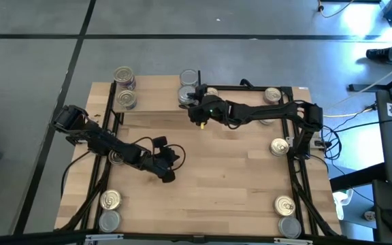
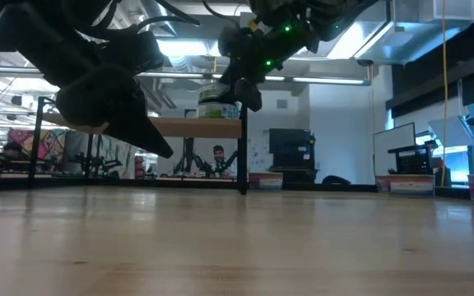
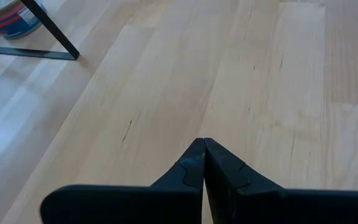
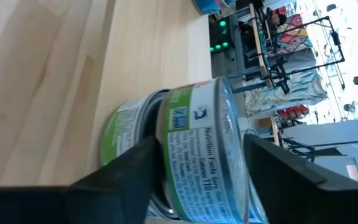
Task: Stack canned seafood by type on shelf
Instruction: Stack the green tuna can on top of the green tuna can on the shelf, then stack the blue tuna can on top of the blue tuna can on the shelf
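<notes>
Two green-labelled round metal tins (image 4: 191,155) sit stacked on the low light-wood shelf (image 1: 155,102); our right hand (image 1: 197,102) straddles them, fingers spread, apparently releasing; left hand (image 1: 167,173) pinched empty over the tabletop (image 1: 237,184).

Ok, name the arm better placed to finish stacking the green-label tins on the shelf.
Right. Its gripper straddles the top green-label tin on the shelf, fingers apart. The left gripper is shut, over bare table mid-way.

Open light-wood tabletop (image 1: 230,170) spreads between the arms; short round metal tins (image 1: 280,146) line its edges, and thin black metal frame posts (image 2: 243,156) fence the raised light-wood plank shelf (image 1: 158,102).
</notes>
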Motion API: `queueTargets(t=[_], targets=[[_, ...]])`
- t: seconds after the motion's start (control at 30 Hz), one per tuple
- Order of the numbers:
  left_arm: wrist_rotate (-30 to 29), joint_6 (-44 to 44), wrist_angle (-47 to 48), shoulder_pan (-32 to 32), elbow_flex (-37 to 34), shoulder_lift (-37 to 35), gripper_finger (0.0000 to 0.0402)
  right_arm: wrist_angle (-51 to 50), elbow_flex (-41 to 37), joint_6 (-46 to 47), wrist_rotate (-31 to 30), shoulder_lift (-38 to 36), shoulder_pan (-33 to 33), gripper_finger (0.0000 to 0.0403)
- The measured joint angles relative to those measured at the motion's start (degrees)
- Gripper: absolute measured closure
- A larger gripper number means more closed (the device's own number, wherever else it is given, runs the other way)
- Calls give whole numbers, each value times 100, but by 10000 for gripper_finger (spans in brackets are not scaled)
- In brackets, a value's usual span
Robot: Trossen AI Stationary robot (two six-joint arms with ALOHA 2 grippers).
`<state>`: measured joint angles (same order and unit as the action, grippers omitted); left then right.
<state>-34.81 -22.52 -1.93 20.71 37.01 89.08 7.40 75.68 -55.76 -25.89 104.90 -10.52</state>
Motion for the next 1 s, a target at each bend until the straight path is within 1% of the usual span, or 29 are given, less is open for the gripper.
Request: queueTargets(t=[0.1, 0.23, 0.43, 0.53, 0.73, 0.87, 1.0], targets=[[0, 0, 0, 0, 0, 0, 398, 12, 8, 23, -2, -1, 0, 130], [0, 0, 0, 0, 0, 0, 398, -265, 169, 149, 60, -17, 23, 114], [0, 0, 0, 0, 0, 0, 398, -1176, 658, 596, 309, -17, 44, 110], [0, 0, 0, 0, 0, 0, 398, -1496, 781, 743, 322, -17, 44, 110], [0, 0, 0, 0, 0, 0, 398, -1674, 951, 773, 306, -20, 44, 109], [0, -1, 0, 0, 0, 0, 398, -2075, 1192, 865, 291, -17, 44, 109], [0, -2, 0, 0, 0, 0, 398, -3079, 1596, 1352, 244, -19, 126, 109]])
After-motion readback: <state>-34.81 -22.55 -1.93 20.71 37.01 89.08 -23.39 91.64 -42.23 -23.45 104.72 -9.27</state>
